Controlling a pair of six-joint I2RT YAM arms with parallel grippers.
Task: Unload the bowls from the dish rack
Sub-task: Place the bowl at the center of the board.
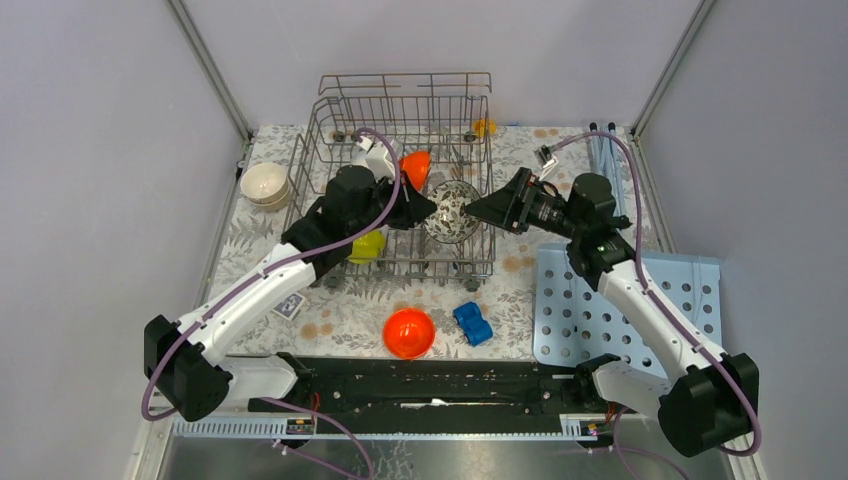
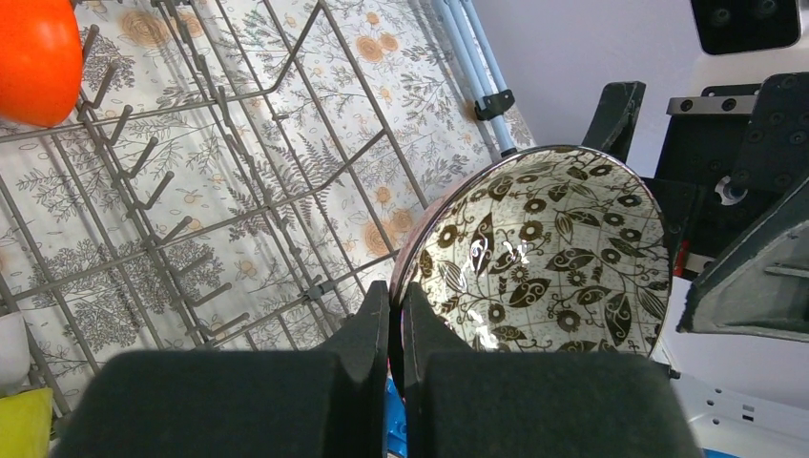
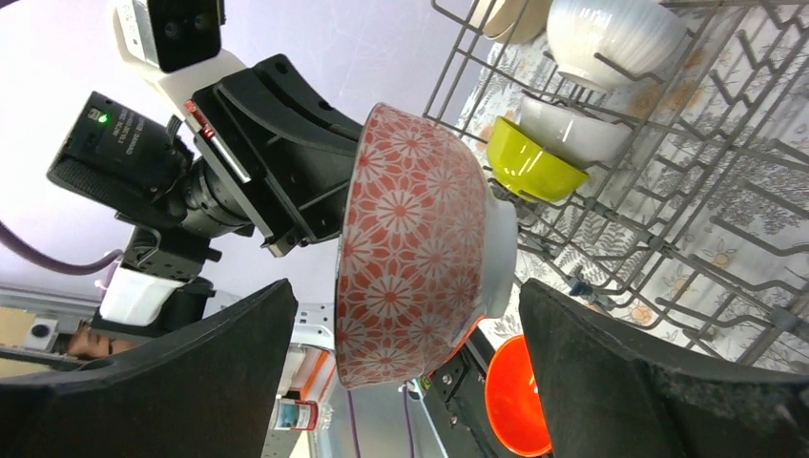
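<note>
Grey wire dish rack [image 1: 410, 100] stands on floral worktop [image 1: 340, 310], light-blue perforated board [image 1: 610, 310] to its right. Patterned round bowl [image 1: 450, 212] on edge at rack's right side: left claw [image 2: 396, 315] clamped on its rim, right claw [image 3: 405, 315] spread wide around it, not touching. Blue toy car [image 1: 473, 323] in front.

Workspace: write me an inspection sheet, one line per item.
Surface: floral-covered table, light-blue perforated board at right.
Job's things: dish rack holds an orange bowl, yellow-green bowl and white ribbed bowl; patterned bowl held over it; cream bowls and a second orange bowl on the table.
Clutter: blue toy car, small card.
Hands: left hand shut on the patterned bowl's rim; right hand open, straddling it without touching.
Cables: purple cables run along both arms.
Surroundings: grey walls; light-blue rods at back right, yellow thing behind the rack.
</note>
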